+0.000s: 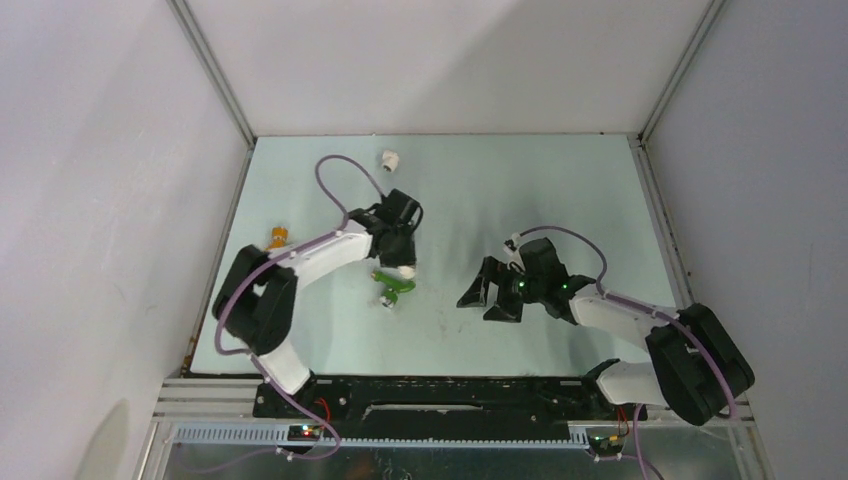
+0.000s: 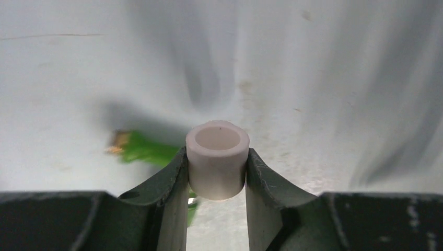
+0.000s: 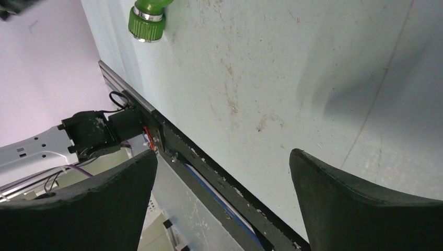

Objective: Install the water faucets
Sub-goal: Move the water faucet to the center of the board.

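While the left gripper (image 2: 217, 175) clamps a white pipe fitting (image 2: 217, 144) between narrow jaws, its bore facing the wrist camera, the green faucet (image 1: 392, 284) lies on the table (image 1: 560, 200) just beside it. The orange faucet (image 1: 276, 238) sits well apart, near the left edge. Right gripper (image 3: 223, 157): jaws wide, nothing held.

We judge the right arm should take the green faucet by its body, leave the ribbed end free, and line it up with the bore. Only the left wrist view shows the grip and the open bore. Only the top view shows the orange faucet and a second white fitting (image 1: 390, 158) at the far edge.
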`<control>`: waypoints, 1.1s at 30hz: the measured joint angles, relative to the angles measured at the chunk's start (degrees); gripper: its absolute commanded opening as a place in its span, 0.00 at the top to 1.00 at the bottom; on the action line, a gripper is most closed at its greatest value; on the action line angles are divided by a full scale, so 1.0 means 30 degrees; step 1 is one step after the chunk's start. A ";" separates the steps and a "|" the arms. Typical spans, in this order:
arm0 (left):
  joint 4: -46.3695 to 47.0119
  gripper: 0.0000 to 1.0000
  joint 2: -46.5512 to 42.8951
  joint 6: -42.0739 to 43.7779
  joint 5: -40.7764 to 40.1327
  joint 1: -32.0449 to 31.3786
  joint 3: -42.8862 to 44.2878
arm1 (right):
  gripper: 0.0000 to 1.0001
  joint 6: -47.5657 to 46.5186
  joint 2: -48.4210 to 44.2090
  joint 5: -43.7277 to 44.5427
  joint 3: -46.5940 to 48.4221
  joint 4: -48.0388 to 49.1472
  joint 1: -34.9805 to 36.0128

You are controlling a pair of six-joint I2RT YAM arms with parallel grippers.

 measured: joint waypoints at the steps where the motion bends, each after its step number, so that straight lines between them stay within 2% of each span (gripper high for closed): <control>1: -0.0532 1.00 -0.0474 0.0182 -0.0634 0.0277 -0.0015 | 0.00 0.0146 0.0291 -0.0109 -0.0080 0.0357 0.0117; 5: -0.1953 1.00 -0.3366 0.0874 -0.2812 0.1588 -0.0969 | 0.01 0.0678 0.1056 -0.0364 -0.0182 0.1472 0.0474; 9: -0.2470 1.00 -0.5530 0.1333 -0.3657 0.2288 -0.3111 | 0.01 0.0903 0.1311 -0.0539 -0.0182 0.2353 0.0627; 15: -0.2288 1.00 -0.4685 0.1333 -0.2499 0.2157 -0.5224 | 0.01 0.1027 0.1974 -0.0590 -0.0182 0.3220 0.0627; 21: -0.1297 1.00 -0.3614 0.1326 -0.1945 0.1042 -0.4809 | 0.03 0.1173 0.2900 -0.0678 -0.0182 0.4350 0.0597; 26: -0.0874 1.00 -0.3045 0.1333 -0.2040 0.0561 -0.4350 | 0.07 0.1756 0.5078 -0.1035 -0.0051 0.6237 0.0583; 33: -0.0707 1.00 -0.3075 0.1348 -0.2171 0.0714 -0.4408 | 0.12 0.2761 0.9027 -0.2033 0.2521 0.9049 0.0780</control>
